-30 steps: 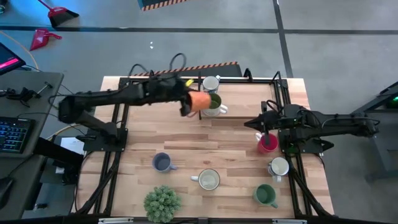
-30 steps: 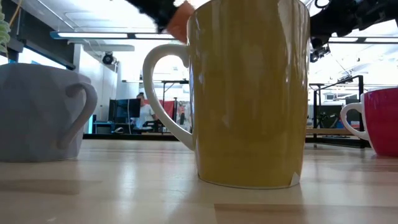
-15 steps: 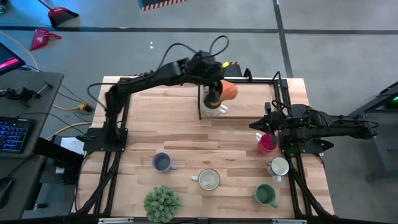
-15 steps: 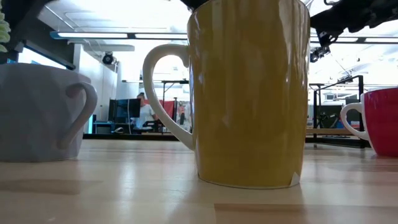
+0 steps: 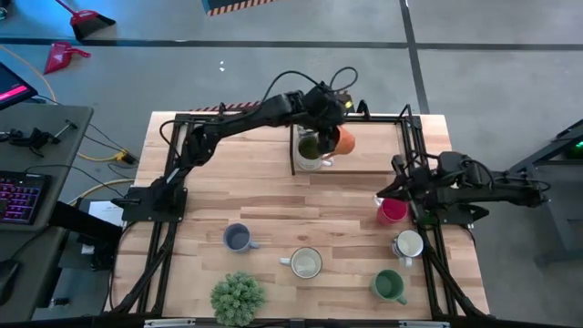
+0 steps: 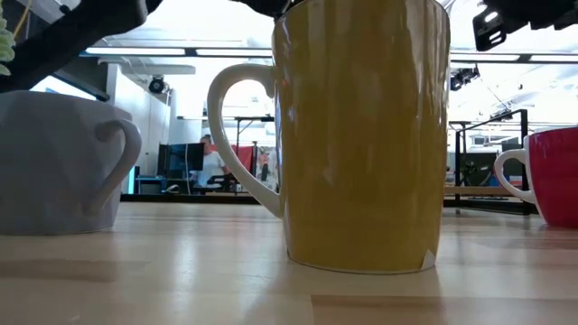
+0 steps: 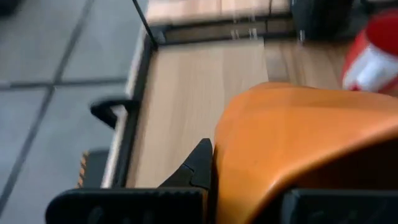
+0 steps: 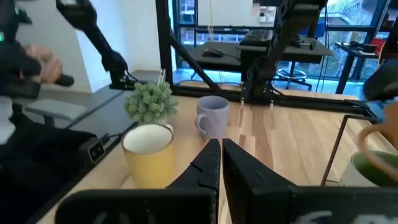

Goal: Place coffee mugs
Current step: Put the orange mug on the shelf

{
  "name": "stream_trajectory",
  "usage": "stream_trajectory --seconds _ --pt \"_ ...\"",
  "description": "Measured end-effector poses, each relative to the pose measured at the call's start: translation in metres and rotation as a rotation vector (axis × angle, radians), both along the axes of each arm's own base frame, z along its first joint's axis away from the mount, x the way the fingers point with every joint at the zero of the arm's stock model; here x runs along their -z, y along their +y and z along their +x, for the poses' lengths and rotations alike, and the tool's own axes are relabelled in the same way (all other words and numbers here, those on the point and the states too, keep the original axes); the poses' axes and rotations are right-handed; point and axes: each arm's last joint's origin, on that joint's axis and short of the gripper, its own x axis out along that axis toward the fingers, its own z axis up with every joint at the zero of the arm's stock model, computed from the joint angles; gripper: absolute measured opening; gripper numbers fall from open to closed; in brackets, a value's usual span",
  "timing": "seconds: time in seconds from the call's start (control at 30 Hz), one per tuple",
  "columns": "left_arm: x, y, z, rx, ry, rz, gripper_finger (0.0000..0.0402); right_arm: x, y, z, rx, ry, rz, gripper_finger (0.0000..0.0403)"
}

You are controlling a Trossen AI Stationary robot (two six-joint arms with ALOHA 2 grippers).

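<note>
The left gripper [image 5: 334, 137] is clamped shut on an orange mug [image 5: 342, 139], holding it at the far middle of the table just beside the olive green mug [image 5: 311, 146]; whether the two touch cannot be told. In the left wrist view the orange mug [image 7: 298, 149] fills the lower right of the frame as a smooth, glossy, rounded wall pressed between the dark fingers [image 7: 196, 168]. The olive mug sits with a white mug [image 5: 314, 160] right against it, inside a thin black wire frame [image 5: 293, 150].

The right gripper [image 5: 386, 189] has its fingers pressed together with nothing between them, hanging over the right side of the table just beside the magenta mug [image 5: 393, 210], whose inside looks empty.

Nearer the front edge stand a blue-grey mug [image 5: 238, 238], a yellow mug [image 5: 305, 263] with a cream inside, a white mug [image 5: 408, 244] and a dark green mug [image 5: 389, 286], well apart from one another. A bushy green potted plant [image 5: 239, 296] stands at the front edge, left of centre.

In the low view the yellow mug [image 6: 361, 135] looms as a smooth glazed cylinder with a white loop handle.

The table [image 5: 209, 196] is pale wooden planking edged by black metal rails. Grey concrete floor surrounds it, with a keyboard [image 5: 20, 196] on a desk to the left.
</note>
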Motion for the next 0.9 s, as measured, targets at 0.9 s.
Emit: stream_trajectory --seconds 0.9 --pt "0.059 -0.136 0.026 0.268 0.326 0.004 0.0007 0.011 -0.006 -0.005 0.210 0.107 -0.012 0.0000"
